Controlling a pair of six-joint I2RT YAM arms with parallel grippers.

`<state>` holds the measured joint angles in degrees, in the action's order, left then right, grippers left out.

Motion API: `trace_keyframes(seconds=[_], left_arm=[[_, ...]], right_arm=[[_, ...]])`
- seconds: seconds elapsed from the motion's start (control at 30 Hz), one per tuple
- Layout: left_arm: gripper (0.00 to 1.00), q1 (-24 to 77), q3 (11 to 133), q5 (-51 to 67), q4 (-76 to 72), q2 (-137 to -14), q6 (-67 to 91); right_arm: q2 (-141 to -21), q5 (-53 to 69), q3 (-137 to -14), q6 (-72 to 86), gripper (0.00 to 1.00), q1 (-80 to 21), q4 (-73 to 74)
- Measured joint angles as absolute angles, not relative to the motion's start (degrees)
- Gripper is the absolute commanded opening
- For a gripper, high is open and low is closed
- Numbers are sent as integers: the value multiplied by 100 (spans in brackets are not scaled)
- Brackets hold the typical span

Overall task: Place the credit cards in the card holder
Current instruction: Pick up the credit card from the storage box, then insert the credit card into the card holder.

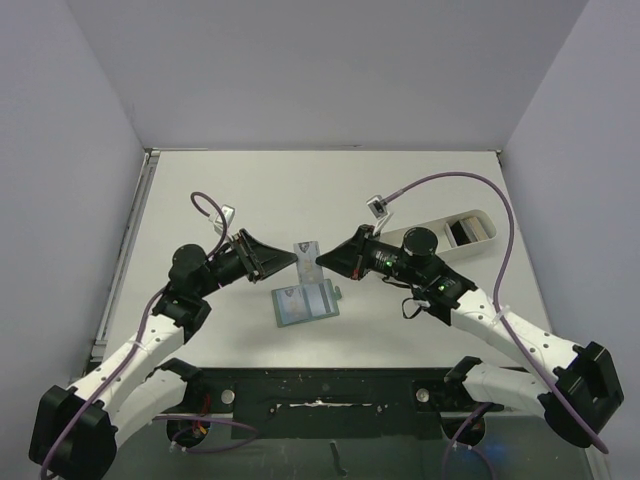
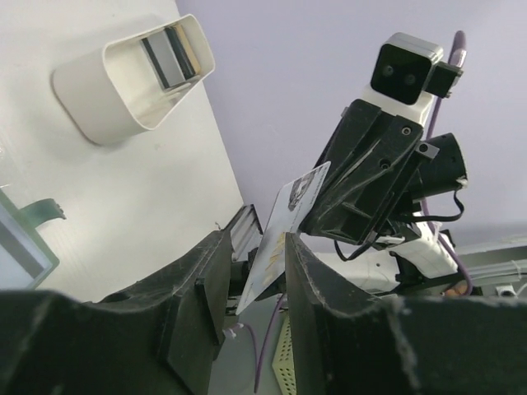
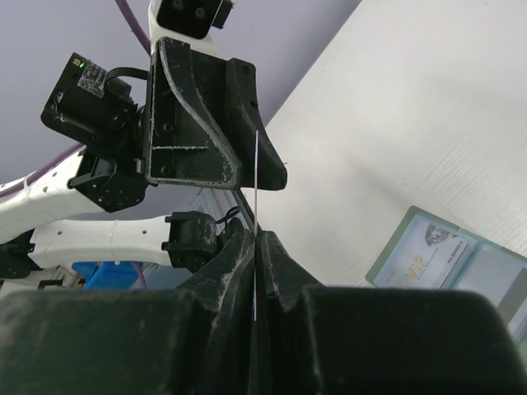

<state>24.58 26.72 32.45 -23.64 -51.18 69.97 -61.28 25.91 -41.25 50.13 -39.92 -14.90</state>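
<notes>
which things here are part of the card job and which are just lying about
job:
- credit card, pinched in the right gripper
- card holder, open on the table
- spare cards in the tray

just about:
- white tray, only storing those cards

Its white links (image 1: 125, 352) and black joints (image 1: 186, 266) carry purple cables (image 1: 508, 220); left tool (image 1: 292, 262) and right tool (image 1: 320, 264) are black wedges.
</notes>
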Motion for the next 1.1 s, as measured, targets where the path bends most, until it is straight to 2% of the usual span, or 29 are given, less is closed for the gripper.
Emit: trace_keyframes(seconds=[0.07, 0.2, 0.3, 0.4, 0.53, 0.6, 0.87, 1.1], left_arm=[[27, 2458, 2670, 3336, -2589, -5170, 7142], [2, 2458, 2626, 3485, -2950, -5240, 7349], [0, 2438, 2547, 3533, -3105, -5240, 7463], [0, 2425, 2515, 3577, -3155, -5221, 7478], [0, 2390, 2512, 3570, -2853, -5107, 7387], [0, 2351, 2515, 3507, -2582, -5037, 7266], [0, 2305, 2893, 2851, -633, -4969, 6368], [0, 2298, 3406, 2327, 589, -5321, 5684]], right_arm=[[-6134, 2655, -4101, 5070, 0, -4021, -1588], [-6237, 2792, -4062, 5216, 0, -4023, -1852], [-6318, 2808, -4036, 5286, 3, -4021, -1933], [-6331, 2783, -4005, 5293, 19, -4023, -1916], [-6316, 2536, -4005, 5137, 49, -4023, -1505], [-6285, 2320, -4007, 4991, 57, -4023, -1164], [-6263, 1074, -4289, 4412, 62, -4023, 414], [-7577, 204, -5146, 4016, 60, -4228, 1562]])
